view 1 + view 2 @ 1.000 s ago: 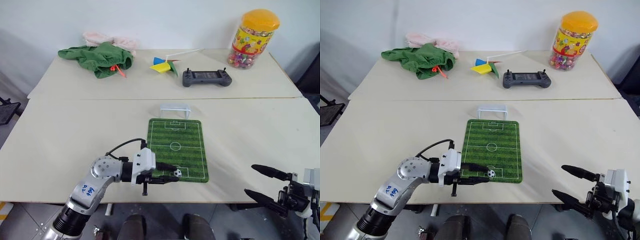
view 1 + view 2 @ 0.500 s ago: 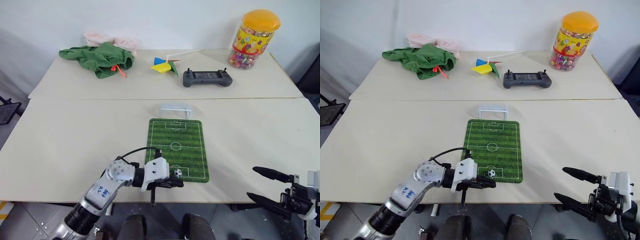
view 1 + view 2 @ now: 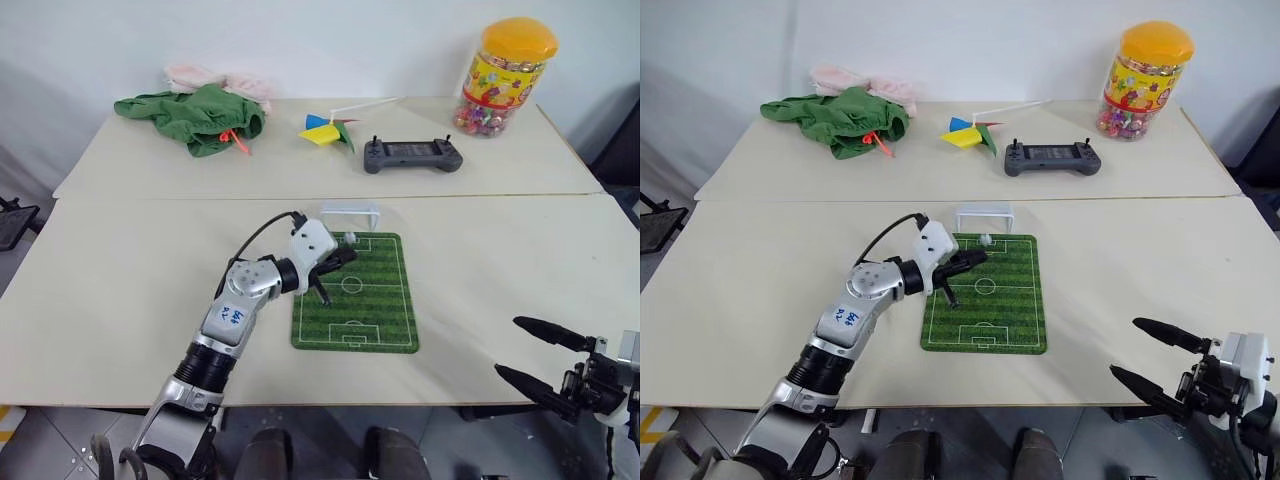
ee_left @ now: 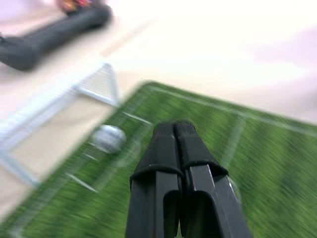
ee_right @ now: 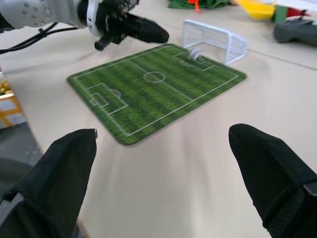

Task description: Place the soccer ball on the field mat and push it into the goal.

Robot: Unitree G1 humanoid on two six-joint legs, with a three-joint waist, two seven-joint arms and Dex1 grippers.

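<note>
1. The soccer ball (image 3: 985, 239) is seen on the field mat (image 3: 1005, 318), at the mat's far edge, just in front of the goal (image 3: 984, 216) and apart from the gripper.
2. The goal is set on the table (image 3: 760, 270), just beyond the mat's far short edge.
3. The left gripper (image 3: 978, 257) is held over the far-left part of the mat, its fingers pressed together and empty.
4. The right gripper (image 3: 1152, 353) is kept past the table's near-right edge, its fingers spread wide, nothing held.
</note>
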